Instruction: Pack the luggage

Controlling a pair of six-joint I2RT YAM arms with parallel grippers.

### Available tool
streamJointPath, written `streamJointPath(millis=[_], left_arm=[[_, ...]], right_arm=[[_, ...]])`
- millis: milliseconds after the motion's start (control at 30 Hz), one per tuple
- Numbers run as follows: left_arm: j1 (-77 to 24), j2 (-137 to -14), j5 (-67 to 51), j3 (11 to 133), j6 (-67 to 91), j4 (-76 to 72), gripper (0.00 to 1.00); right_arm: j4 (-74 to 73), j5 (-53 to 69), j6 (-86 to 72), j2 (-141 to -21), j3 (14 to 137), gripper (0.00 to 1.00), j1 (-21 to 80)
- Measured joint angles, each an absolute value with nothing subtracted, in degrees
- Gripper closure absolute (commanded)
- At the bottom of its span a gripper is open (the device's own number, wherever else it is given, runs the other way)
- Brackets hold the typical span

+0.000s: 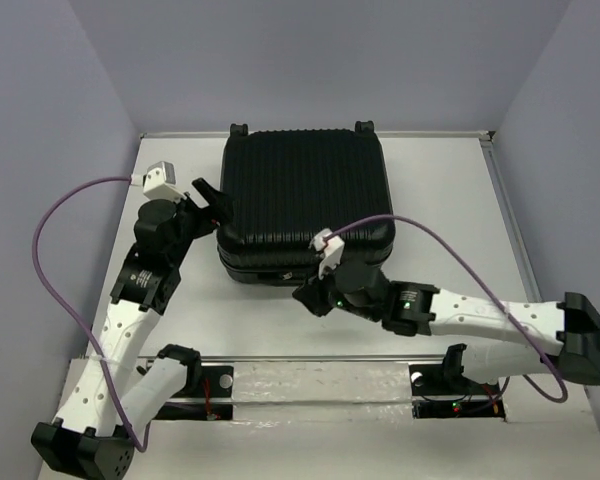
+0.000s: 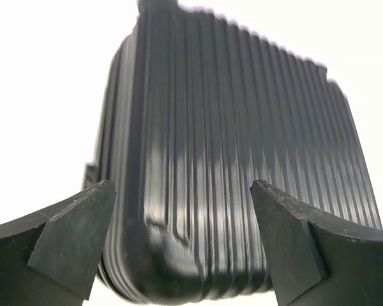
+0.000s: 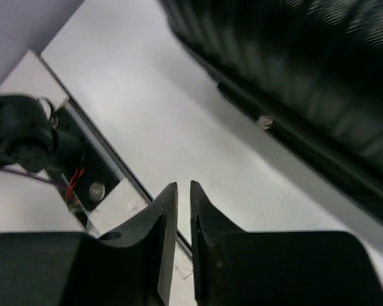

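The luggage [image 1: 305, 200] is a large black ribbed hard-shell suitcase, lying closed and flat at the middle back of the table. My left gripper [image 1: 214, 203] is open at its left edge, and the left wrist view shows the ribbed shell [image 2: 230, 159] between the spread fingers [image 2: 73, 236]. My right gripper [image 1: 310, 297] is shut and empty, well above the table just in front of the suitcase's near side. The right wrist view shows the suitcase's seam [image 3: 287, 127] at the upper right, apart from the fingertips [image 3: 168, 197].
The white table [image 1: 440, 190] has tall walls at the back and sides. A metal mounting rail [image 1: 310, 385] with both arm bases runs along the near edge. Purple cables [image 1: 65, 215] loop from both wrists.
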State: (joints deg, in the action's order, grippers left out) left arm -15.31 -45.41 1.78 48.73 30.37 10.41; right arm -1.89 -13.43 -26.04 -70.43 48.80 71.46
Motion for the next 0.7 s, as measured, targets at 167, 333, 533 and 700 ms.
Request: streamJointPath(millis=[167,333,533,700], left_arm=[[-14.37,-49.95,3.64,53.1,27.29,10.96,0.01],[-12.97,-56.29,1.06,53.06,25.65,12.05,0.01],[-11.73,-60.38,-4.51,52.14,25.5,11.64,0.01],[-11.33,-60.1,-7.9,49.91,26.11,8.25,0.01]], right_arm=[[-7.51,-15.64,-25.78,-60.71,48.88,0.93,56.31],[-9.72,-14.79,-26.02,-58.78,51.57,0.06,28.8],[-9.74,-2.63,-26.02,-70.08,56.49,0.0,11.97],[-5.56,9.02,-27.29,-79.29,59.59,0.0,8.99]])
